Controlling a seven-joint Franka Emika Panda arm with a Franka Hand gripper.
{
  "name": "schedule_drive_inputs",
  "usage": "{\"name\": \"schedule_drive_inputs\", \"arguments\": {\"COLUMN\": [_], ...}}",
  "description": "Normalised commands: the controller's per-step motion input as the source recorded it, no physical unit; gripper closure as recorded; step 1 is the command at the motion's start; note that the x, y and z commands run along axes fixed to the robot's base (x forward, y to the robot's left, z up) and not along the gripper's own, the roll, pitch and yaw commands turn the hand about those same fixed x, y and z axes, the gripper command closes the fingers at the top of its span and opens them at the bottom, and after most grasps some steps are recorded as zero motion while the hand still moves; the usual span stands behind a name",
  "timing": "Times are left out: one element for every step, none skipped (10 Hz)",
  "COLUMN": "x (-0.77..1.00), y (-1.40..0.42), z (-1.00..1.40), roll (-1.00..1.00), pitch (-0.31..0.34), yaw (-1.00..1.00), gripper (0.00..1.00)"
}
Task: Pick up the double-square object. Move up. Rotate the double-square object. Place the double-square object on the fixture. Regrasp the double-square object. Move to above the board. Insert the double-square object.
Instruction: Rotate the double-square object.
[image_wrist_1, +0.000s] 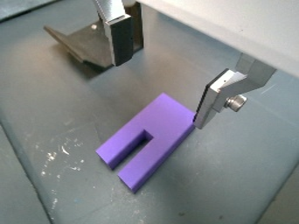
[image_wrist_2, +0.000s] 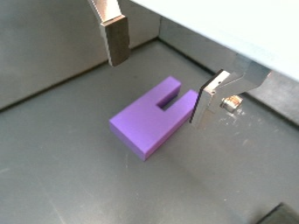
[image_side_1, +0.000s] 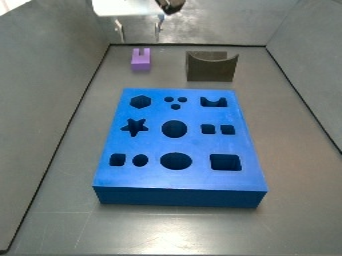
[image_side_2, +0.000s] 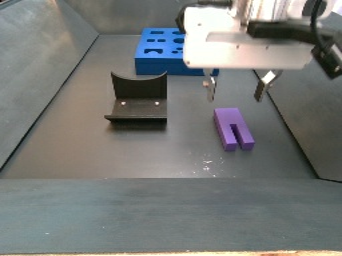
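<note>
Double-square object (image_wrist_1: 147, 142) lies flat on the floor, notch visible, beside the fixture (image_side_2: 136, 100), board (image_side_1: 178, 145) well apart. Gripper (image_wrist_2: 156, 77) hovers above it, jaws spread, holding nothing.

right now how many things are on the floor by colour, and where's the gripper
purple: 1, the double-square object
blue: 1, the board
dark grey: 1, the fixture
total: 3
The gripper hangs open above the double-square object, not touching it.
</note>
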Motion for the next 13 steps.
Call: {"name": "schedule_drive_inputs", "arguments": {"x": [-0.04,0.0,0.0,0.01,0.04,0.05,0.04,0.03,0.03,0.03,0.04,0.04,0.04], "y": [0.01,0.0,-0.01,-0.01,0.0,0.0,0.0,0.0,0.0,0.0,0.0,0.0,0.0], "z": [0.81,0.0,-0.12,-0.27,-0.24,-0.19,-0.08,-0.05,-0.04,-0.04,-0.04,-0.04,-0.03], "roll": [0.09,0.0,0.0,0.0,0.0,0.0,0.0,0.0,0.0,0.0,0.0,0.0,0.0], "pitch": [0.074,0.0,0.0,0.001,-0.001,-0.003,-0.004,-0.006,-0.006,-0.007,-0.007,-0.007,-0.008], "yaw": [-0.02,1.0,1.0,1.0,1.0,1.0,1.0,1.0,1.0,1.0,1.0,1.0,1.0], "gripper": [0.0,0.0,0.0,0.0,0.0,0.0,0.0,0.0,0.0,0.0,0.0,0.0,0.0]}}
